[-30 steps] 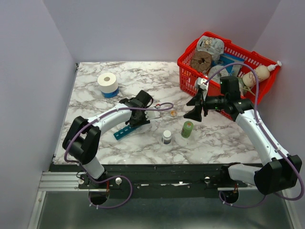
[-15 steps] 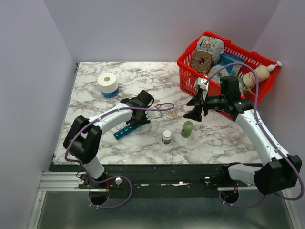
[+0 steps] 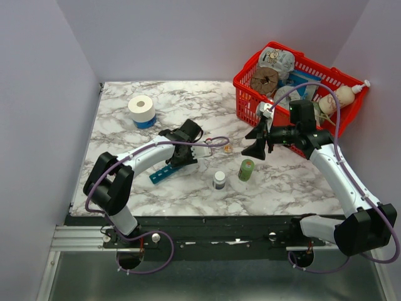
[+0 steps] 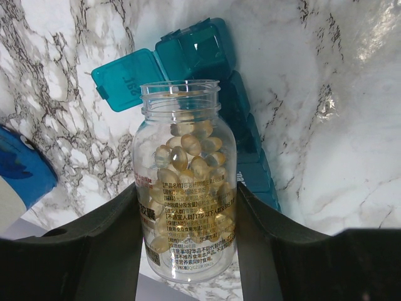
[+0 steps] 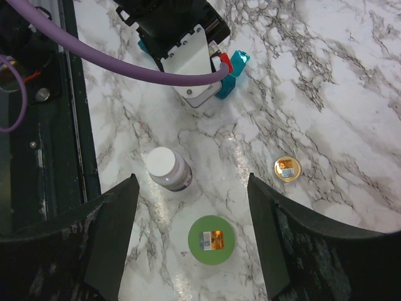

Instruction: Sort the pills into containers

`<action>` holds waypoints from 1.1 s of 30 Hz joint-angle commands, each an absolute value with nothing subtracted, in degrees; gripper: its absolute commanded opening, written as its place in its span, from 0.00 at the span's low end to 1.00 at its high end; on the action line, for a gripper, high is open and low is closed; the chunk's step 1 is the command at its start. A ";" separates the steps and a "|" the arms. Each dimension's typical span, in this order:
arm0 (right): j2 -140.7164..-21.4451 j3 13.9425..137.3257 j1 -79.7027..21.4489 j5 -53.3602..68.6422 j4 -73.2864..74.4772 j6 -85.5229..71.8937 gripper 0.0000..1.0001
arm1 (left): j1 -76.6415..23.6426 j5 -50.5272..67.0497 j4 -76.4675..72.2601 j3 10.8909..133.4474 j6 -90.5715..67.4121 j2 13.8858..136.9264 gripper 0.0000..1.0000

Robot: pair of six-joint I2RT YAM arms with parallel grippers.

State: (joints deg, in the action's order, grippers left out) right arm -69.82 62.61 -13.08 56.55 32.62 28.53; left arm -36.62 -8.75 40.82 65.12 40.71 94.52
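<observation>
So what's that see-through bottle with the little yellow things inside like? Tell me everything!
The bottle is clear and looks like plastic, with a threaded neck and no cap on. Small dark print covers its lower half. Pale yellow pills fill a good part of it. The left claw grips its sides, and its open mouth points toward the blue pill box, where one lid stands open.

White arms point(image 3: 148, 154), black joints point(image 3: 114, 188), purple cables point(image 5: 113, 66)
</observation>
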 commanded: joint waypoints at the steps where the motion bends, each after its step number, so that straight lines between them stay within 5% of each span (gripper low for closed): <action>1: -70.31 62.75 -12.57 56.60 31.90 29.09 0.79 | -36.83 -10.02 42.45 64.69 41.57 93.08 0.00; 33: -70.58 62.93 -12.22 57.04 32.26 29.27 0.79 | -35.16 -6.33 46.67 68.11 35.95 92.72 0.00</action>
